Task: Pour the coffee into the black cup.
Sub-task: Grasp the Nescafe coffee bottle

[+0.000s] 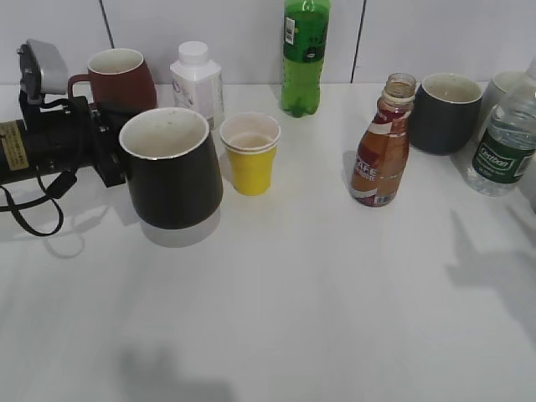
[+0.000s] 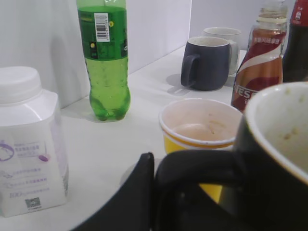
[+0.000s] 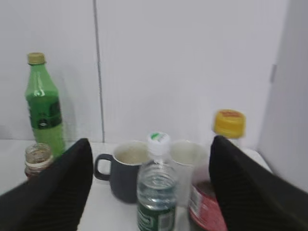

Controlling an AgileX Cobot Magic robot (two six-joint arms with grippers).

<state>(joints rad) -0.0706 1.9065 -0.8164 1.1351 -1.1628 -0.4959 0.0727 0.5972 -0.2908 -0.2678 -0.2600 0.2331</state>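
Now black cup at left pincer

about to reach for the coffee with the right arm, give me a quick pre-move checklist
1. Black cup held by left gripper at its handle: ok.
2. Black cup empty of liquid: ok.
3. Coffee bottle upright, cap off: ok.
4. Right gripper open and empty: ok.
5. Path to coffee past water bottle and dark grey mug: cannot tell.
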